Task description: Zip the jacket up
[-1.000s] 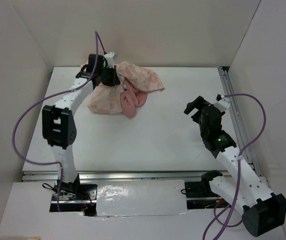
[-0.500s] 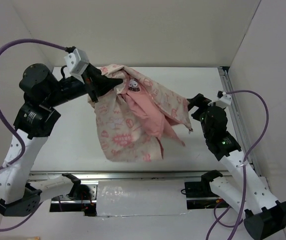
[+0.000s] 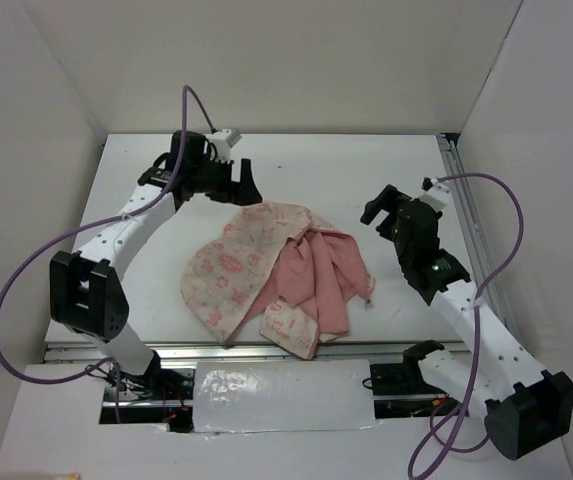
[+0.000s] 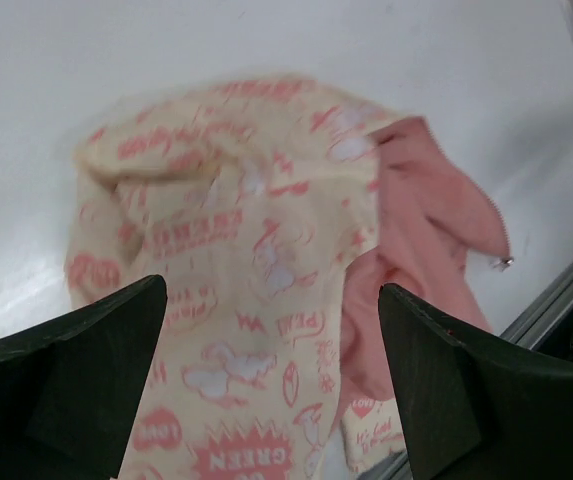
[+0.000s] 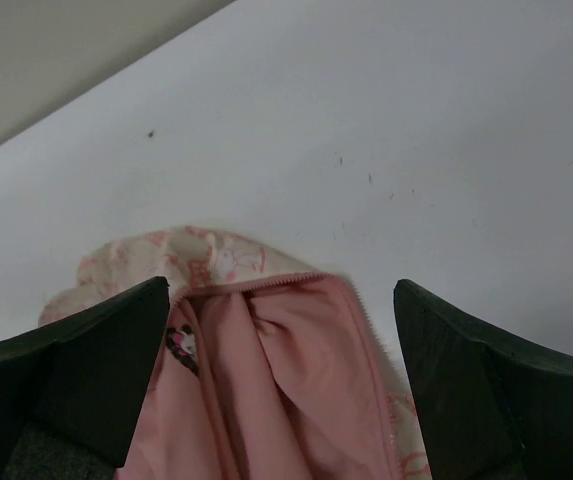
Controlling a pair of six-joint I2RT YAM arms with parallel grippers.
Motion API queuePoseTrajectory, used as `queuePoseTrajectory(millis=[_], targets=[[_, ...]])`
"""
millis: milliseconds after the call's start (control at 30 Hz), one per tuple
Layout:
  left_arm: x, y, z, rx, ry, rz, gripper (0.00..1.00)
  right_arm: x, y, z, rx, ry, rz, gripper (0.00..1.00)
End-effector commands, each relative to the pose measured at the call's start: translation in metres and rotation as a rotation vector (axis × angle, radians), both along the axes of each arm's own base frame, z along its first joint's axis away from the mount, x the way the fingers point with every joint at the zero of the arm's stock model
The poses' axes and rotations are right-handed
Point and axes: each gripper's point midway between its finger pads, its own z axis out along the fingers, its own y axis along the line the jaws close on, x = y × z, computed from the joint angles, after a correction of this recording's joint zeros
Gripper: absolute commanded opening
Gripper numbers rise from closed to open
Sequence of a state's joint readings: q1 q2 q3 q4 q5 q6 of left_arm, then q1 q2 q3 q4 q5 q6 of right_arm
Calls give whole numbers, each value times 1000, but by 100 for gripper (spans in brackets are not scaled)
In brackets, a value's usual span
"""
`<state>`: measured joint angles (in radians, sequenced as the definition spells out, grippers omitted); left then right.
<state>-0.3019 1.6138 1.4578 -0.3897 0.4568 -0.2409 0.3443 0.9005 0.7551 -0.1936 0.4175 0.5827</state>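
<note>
One jacket (image 3: 276, 270), one table (image 3: 366, 160), two grippers: left gripper (image 3: 234, 192), right gripper (image 3: 379, 207)

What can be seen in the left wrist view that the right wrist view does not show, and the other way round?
Only the left wrist view: much of the cream printed outer side of the jacket, a small zipper pull at the pink edge, and the rail at the lower right.
Only the right wrist view: the zipper teeth along the pink lining, a small dark label and the wall.
Both: the jacket lying on the white table, framed by an open, empty pincer: left pincer, right pincer.
</note>
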Motion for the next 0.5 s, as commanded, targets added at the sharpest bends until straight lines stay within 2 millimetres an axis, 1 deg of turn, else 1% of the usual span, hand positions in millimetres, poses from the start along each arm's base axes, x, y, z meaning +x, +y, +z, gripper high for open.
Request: queuePoseTrajectory(millis=[0,33,67,100,167,200,233,267,300,333,367,433,467], targets=[[-4,22,33,-37,-40,132,99,7,23,7,-27,4,123,100],[-20,28,18,-32,-14,157,99,10,29,-1,-49,23,151,100],[-28,34,8,-25,3,186,99,13,35,0,-78,11,182,100],[-44,44,-9,-19,27,238,99,14,45,-3,-99,14,225,100],[-60,56,-28,-7,53,298,99,22,56,-12,-170,33,275,100],[-74,67,-48,4,101,361,99,31,65,-8,-197,44,297,100],[-78,68,-44,1,94,362,99,34,66,-20,-213,77,290,100],[-85,82,-67,33,154,452,99,37,64,-28,-229,117,275,100],[-90,88,-77,52,184,484,99,42,63,-6,-205,84,243,100],[-99,95,-92,86,230,516,99,50,59,-48,-245,229,201,100],[-104,97,-100,94,279,545,99,61,60,-58,-261,282,179,100],[-117,102,-116,146,354,582,99,60,52,-79,-281,376,124,100],[-122,102,-124,138,407,625,99,62,53,-84,-284,396,117,100]])
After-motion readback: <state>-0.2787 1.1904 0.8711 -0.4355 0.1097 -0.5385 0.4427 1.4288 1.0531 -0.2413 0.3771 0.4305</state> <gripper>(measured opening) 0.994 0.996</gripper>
